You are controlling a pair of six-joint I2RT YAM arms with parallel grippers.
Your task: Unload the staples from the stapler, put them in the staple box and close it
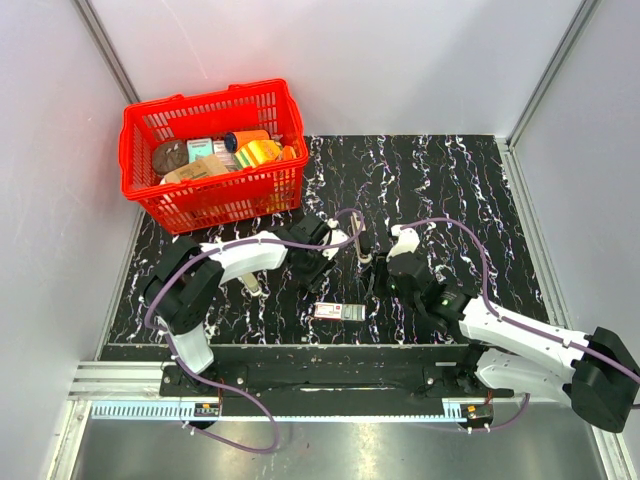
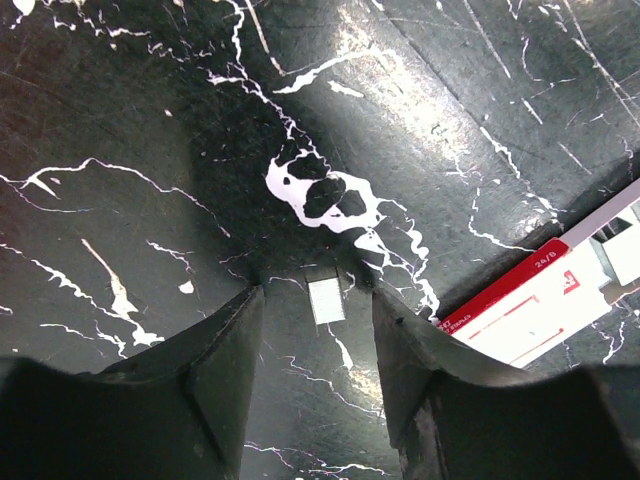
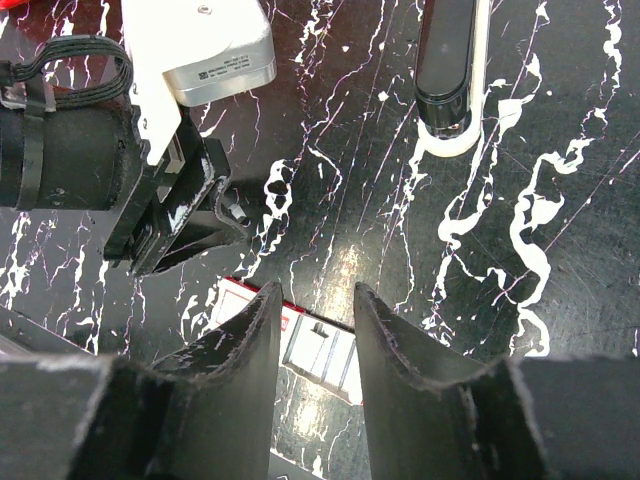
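From my left wrist, my left hand [image 2: 310,292] hangs low over the black marbled desk [image 2: 150,150], fingers moderately wide and gripping nothing; between the tips a small pale rectangle [image 2: 327,300] lies flat on the desk, a short staple strip; the white box with the red band [image 2: 535,300] lies just to the right; the stapler does not show here.

From my right wrist, my right hand [image 3: 318,292] is narrow but not closed, with nothing between the fingers; the box shows beneath the tips; the stapler [image 3: 447,70] lies ahead and to the right, apart from both hands, a dark strip with a pale edge; whether its magazine is open I cannot tell.

From above, the stapler [image 1: 359,245] sits between my two arm ends, with neither hand on it; the red basket [image 1: 215,150] stands well apart at the far left.

My judgement: a short staple strip is already out on the desk and I hold nothing, so the task looks well along; the stapler seems already opened and emptied, with at most the strip to deal with and finishing up left to do.
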